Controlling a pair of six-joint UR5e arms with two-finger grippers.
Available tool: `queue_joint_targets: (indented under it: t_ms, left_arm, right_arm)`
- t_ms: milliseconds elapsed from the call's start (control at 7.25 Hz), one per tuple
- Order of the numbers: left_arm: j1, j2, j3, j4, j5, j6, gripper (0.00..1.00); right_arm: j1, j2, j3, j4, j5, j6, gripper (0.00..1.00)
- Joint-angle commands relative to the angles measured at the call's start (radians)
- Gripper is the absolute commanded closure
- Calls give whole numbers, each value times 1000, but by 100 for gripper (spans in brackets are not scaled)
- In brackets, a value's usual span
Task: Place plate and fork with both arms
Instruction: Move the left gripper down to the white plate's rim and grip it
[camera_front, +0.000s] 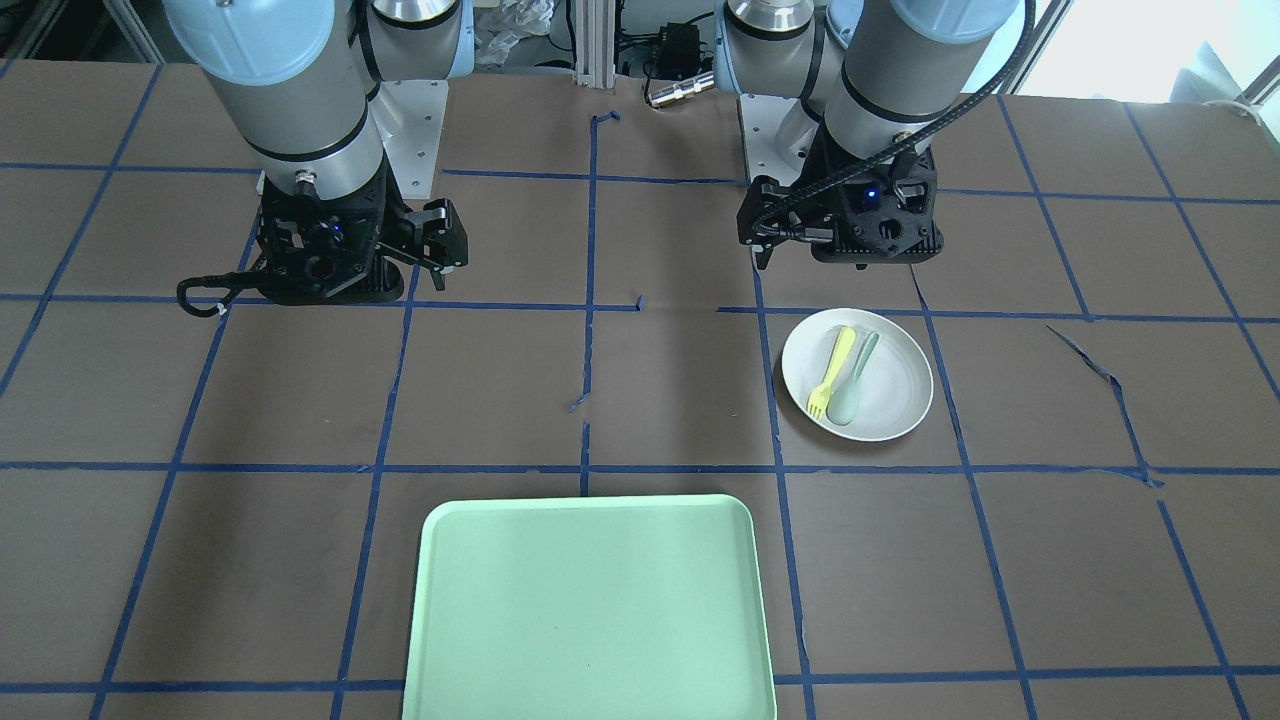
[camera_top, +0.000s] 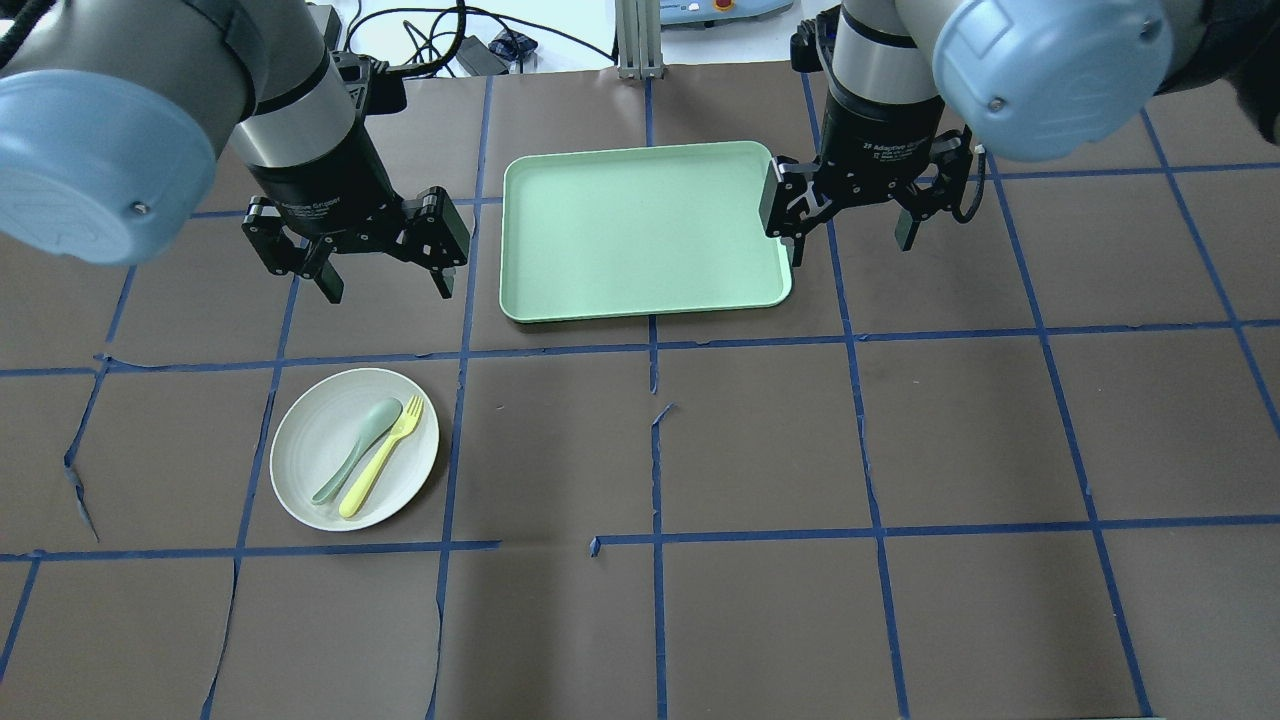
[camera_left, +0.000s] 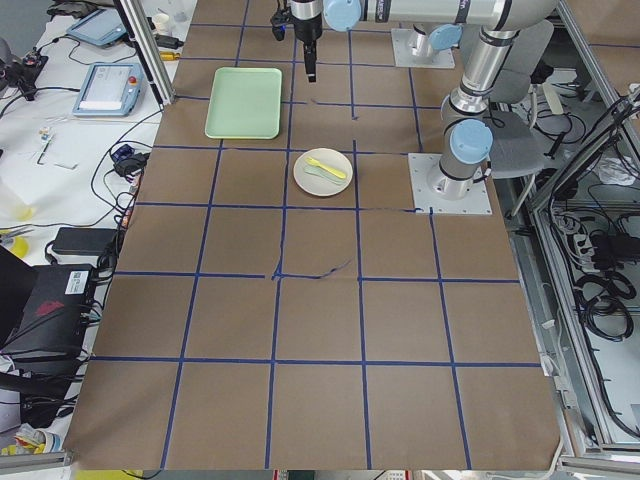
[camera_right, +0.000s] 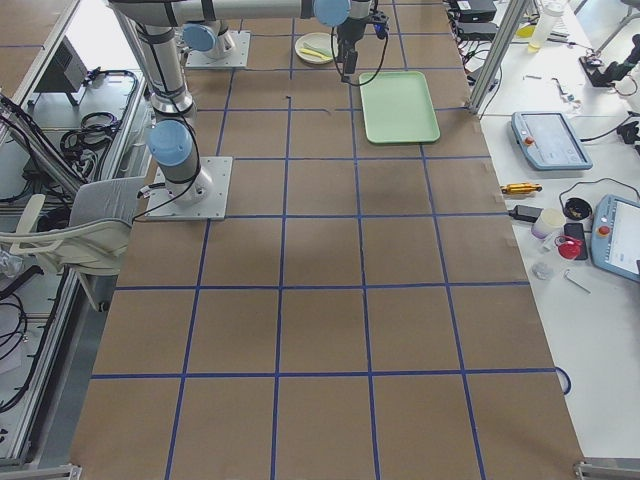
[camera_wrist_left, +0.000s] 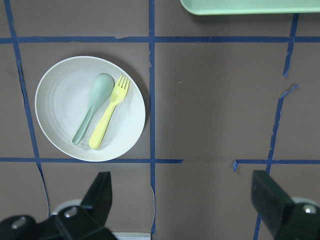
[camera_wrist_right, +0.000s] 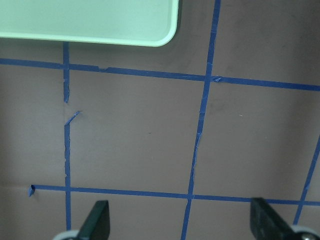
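Note:
The white plate (camera_top: 308, 445) sits on the table at my left, with the yellow fork (camera_top: 380, 458) and a grey-green spoon (camera_top: 357, 450) lying side by side in it. In the front view the plate (camera_front: 895, 375) and fork (camera_front: 832, 373) lie just in front of my left arm. My left gripper (camera_top: 388, 285) hangs open and empty above the table, beyond the plate. Its wrist view shows the plate (camera_wrist_left: 57, 117) and fork (camera_wrist_left: 107, 120) ahead of the open gripper (camera_wrist_left: 185, 200). My right gripper (camera_top: 850, 245) is open and empty beside the tray's right edge.
A mint-green rectangular tray (camera_top: 640, 230) lies at the far middle of the table, between the two grippers, with nothing in it; its corner shows in the right wrist view (camera_wrist_right: 90, 20). Blue tape lines cross the brown table cover (camera_top: 760, 440).

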Motion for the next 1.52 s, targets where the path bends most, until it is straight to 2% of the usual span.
queue_joint_targets:
  t_ms: [0, 276, 414, 552, 690, 966, 1103, 1241, 1379]
  left_arm:
    - [13, 7, -1, 16, 0, 15, 0]
    - [138, -10, -15, 29, -6, 39, 0]
    - [210, -19, -49, 39, -7, 123, 0]
    - [270, -24, -93, 124, -3, 210, 0]
    - [331, -38, -153, 178, -3, 307, 0]
    - [443, -55, -245, 236, -10, 639, 0]
    - [470, -70, -274, 246, -15, 704, 4]
    - [487, -107, -297, 340, -12, 784, 5]
    - [501, -149, -317, 380, -15, 821, 5]
  right_arm:
    - [0, 1, 0, -12, 0, 5, 0]
    - [0, 1, 0, -14, 0, 9, 0]
    - [-3, 1, 0, -11, -3, 11, 0]
    - [-3, 2, 2, -11, -2, 11, 0]
    - [-5, 3, 3, -11, -2, 9, 0]
    - [-15, 12, 2, -13, -29, 9, 0]
    - [-14, 12, 3, -13, -66, 9, 0]
    - [-15, 13, 8, -13, -72, 9, 0]
    - [-15, 12, 10, -11, -86, 11, 0]
